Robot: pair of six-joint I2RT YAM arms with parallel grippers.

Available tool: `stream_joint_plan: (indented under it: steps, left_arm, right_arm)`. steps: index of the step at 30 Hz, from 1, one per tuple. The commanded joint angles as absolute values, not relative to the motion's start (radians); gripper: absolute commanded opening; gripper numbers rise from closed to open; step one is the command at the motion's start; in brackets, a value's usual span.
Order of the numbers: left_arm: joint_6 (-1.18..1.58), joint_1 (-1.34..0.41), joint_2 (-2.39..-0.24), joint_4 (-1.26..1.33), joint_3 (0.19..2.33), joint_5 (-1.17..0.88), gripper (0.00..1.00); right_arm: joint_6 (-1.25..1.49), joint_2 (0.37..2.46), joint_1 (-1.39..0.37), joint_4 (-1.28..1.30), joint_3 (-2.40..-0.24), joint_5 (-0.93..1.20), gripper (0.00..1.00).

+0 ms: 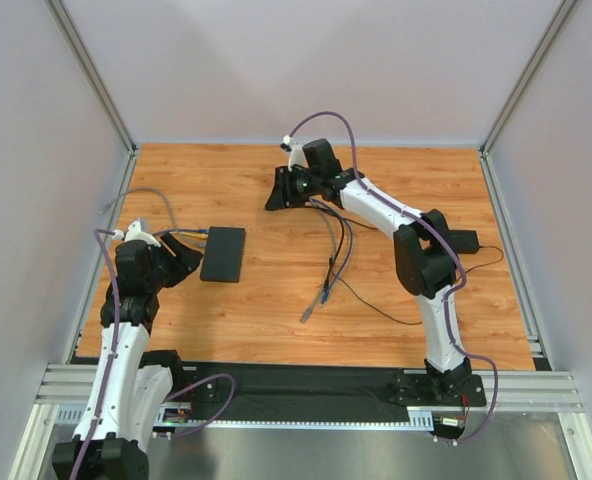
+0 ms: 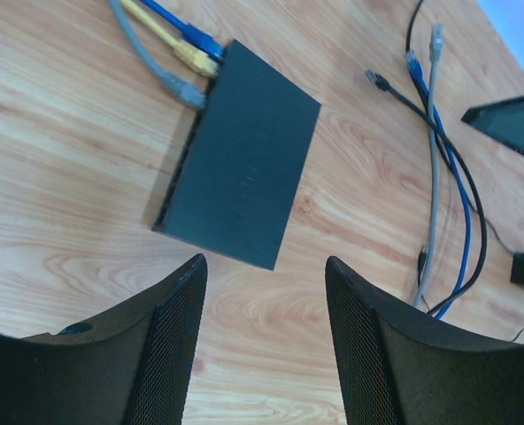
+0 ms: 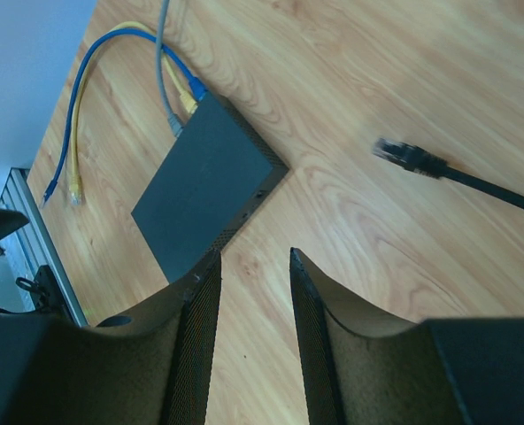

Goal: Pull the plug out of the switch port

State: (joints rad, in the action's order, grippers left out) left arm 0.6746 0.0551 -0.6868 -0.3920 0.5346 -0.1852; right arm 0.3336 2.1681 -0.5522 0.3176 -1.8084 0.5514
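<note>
The switch (image 1: 223,253) is a flat black box on the wood left of centre. It also shows in the left wrist view (image 2: 240,168) and the right wrist view (image 3: 204,195). Blue (image 2: 200,42), yellow (image 2: 196,60) and grey (image 2: 184,88) plugs sit in the ports of one narrow edge. A black plug (image 2: 377,80) lies loose on the table, apart from the switch. My left gripper (image 1: 188,256) is open and empty just left of the switch, also in its wrist view (image 2: 264,261). My right gripper (image 1: 274,198) is open and empty beyond the switch, also in its wrist view (image 3: 254,257).
Several loose cables (image 1: 331,250) lie tangled in the middle of the table. A small black adapter brick (image 1: 463,241) sits at the right with a thin black lead. Grey walls and metal posts enclose the table on three sides.
</note>
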Motion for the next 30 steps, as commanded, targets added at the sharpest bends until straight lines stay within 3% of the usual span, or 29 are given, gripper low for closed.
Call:
stream_joint_plan:
  steps: [1, 7, 13, 30]
  left_arm:
    - [0.707, 0.159, -0.676, -0.373, 0.514, -0.293, 0.64]
    - [0.781, 0.273, -0.73, -0.218, 0.433, -0.36, 0.63]
    - [0.916, 0.278, -0.987, 0.064, 0.397, -0.425, 0.61]
    - [0.999, 0.278, -1.462, 0.396, 0.469, -0.419, 0.57]
  right_arm:
    - [0.293, 2.203, -0.607, 0.363, -1.91, 0.515, 0.39]
    - [0.288, 2.276, -0.706, 0.397, -2.018, 0.499, 0.36]
    - [0.273, 2.353, -0.793, 0.436, -2.085, 0.472, 0.34]
    - [0.302, 2.523, -0.825, 0.465, -2.187, 0.44, 0.31]
